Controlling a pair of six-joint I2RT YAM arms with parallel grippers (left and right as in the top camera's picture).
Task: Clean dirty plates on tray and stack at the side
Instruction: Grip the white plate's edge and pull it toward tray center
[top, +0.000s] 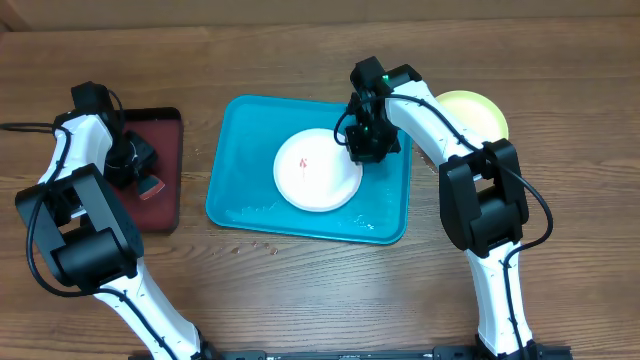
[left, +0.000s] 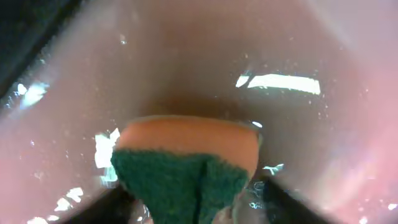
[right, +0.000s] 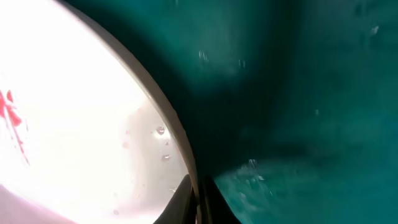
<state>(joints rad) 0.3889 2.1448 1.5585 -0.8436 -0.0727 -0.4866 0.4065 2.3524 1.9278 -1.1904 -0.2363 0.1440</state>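
Sponge (left: 186, 155) at left end effector (left: 196, 214), grip unclear; right end effector (right: 198, 202) clamped on white plate (top: 318, 170), wet tray (top: 240, 150), wood table (top: 300, 290).

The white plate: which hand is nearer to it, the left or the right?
Right. The right hand pinches the rim of the white plate; the left hand is far off, over the dark red tray.

Overhead straight down over the table (top: 330, 290) — wrist views pressed close, the right sharing the white plate (top: 318, 170).
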